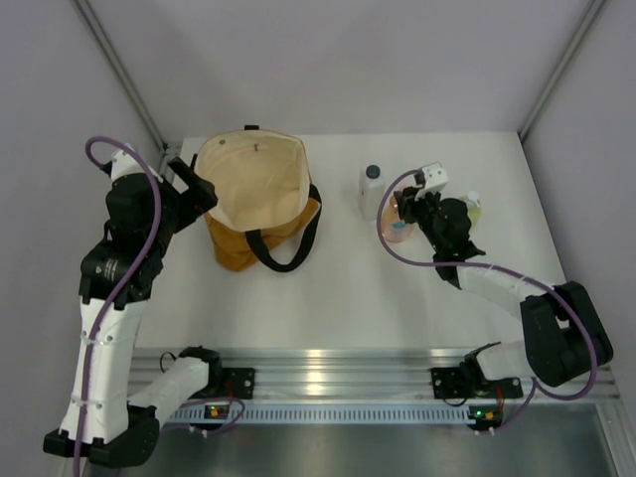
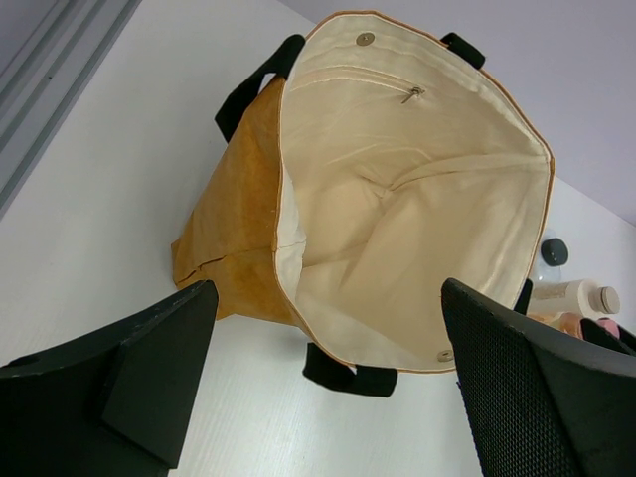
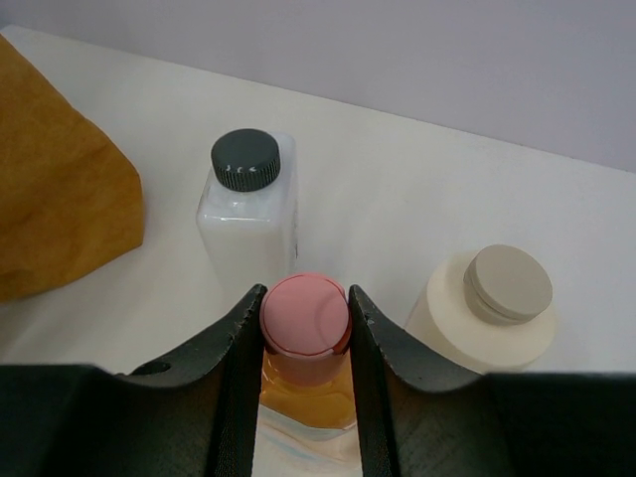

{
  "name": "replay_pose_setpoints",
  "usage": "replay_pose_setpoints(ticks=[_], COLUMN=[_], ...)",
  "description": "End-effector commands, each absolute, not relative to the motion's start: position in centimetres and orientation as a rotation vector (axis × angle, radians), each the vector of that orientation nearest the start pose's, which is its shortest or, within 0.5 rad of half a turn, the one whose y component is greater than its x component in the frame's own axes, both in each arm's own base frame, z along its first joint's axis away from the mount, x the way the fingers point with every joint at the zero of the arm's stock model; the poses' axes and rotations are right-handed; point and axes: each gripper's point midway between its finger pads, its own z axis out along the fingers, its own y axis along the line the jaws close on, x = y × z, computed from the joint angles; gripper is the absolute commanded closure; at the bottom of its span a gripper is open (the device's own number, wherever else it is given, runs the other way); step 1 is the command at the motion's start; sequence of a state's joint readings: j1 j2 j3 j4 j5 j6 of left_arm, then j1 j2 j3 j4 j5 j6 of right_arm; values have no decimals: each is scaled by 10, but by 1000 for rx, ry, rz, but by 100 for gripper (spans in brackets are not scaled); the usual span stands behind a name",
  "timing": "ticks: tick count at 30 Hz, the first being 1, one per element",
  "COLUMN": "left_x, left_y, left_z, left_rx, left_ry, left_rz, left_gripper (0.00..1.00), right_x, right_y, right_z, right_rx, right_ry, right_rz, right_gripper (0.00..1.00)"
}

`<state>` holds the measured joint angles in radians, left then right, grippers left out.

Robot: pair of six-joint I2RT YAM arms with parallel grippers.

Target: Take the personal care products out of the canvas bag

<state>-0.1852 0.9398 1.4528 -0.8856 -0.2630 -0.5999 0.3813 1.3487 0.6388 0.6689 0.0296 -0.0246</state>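
The canvas bag (image 1: 238, 248) stands open at the left of the table, and its cream lining (image 2: 397, 229) shows nothing inside. My left gripper (image 1: 207, 189) is open and empty at the bag's left rim; in the left wrist view (image 2: 328, 290) it is just above the rim. My right gripper (image 3: 305, 298) is shut on the pink cap of the orange-pink bottle (image 3: 308, 383), right of the bag (image 1: 399, 231). The white bottle with a dark cap (image 1: 371, 191) stands just beyond it (image 3: 248, 219). The cream bottle (image 3: 492, 313) stands beside it. A pale yellow-green bottle (image 1: 473, 206) shows partly behind the right arm.
The bag's black strap handles (image 1: 288, 253) hang loose onto the table on its right and front. The table's back edge and grey walls are close behind the bag and bottles. A metal rail (image 1: 328, 363) runs along the near edge.
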Motion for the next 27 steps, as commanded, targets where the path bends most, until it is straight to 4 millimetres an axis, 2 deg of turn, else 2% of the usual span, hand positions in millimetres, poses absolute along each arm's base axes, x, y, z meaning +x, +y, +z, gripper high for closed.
replay_pose_setpoints(ticks=[1,3,5,7,10,12,13,14,15,16,17,18,19,20,21,22,23,24,27], left_x=[269,270,270,270,270,272,272,274,275,276,276,277,277,276,276,277,277,277,276], left_y=[-26,-26,-26,-26,-24,-23,-23,-21,-19,-18,-13,-11,-8,-4,-1,0,3,5,14], left_z=[385,384,385,386,387,387,386,385,384,383,383,383,383,383,382,380,378,376,373], left_rx=[-567,-569,-569,-571,-578,-582,-580,-580,-578,-574,-577,-580,-579,-576,-577,-578,-575,-573,-587], left_ry=[1814,1816,1812,1811,1806,1806,1809,1812,1815,1818,1815,1813,1811,1809,1814,1820,1823,1827,1831], left_rz=[-277,-276,-278,-277,-268,-261,-256,-239,-225,-210,-178,-160,-143,-108,-89,-73,-43,-26,46], left_gripper=[2,2,2,2,2,2,2,2,2,2,2,2,2,2,2,2,2,2,2], right_x=[410,408,408,408,406,404,403,403,401,401,395,393,390,380,374,369,355,348,322], right_y=[153,153,152,152,149,148,147,143,140,135,130,125,117,110,106,99,90,85,61], right_z=[284,283,283,285,294,309,306,308,328,331,318,334,337,327,341,342,335,342,344], right_rx=[-236,-235,-230,-230,-218,-213,-220,-213,-201,-184,-197,-183,-150,-153,-145,-129,-131,-121,-35], right_ry=[1318,1318,1319,1319,1311,1294,1323,1339,1324,1356,1457,1466,1501,1588,1591,1611,1671,1674,1735], right_rz=[289,293,291,289,281,282,274,257,248,224,197,182,155,130,121,97,68,56,28], right_gripper=[75,69,55,33,19,13,9,8,4,2,1,1,0,1,0,1,1,1,1])
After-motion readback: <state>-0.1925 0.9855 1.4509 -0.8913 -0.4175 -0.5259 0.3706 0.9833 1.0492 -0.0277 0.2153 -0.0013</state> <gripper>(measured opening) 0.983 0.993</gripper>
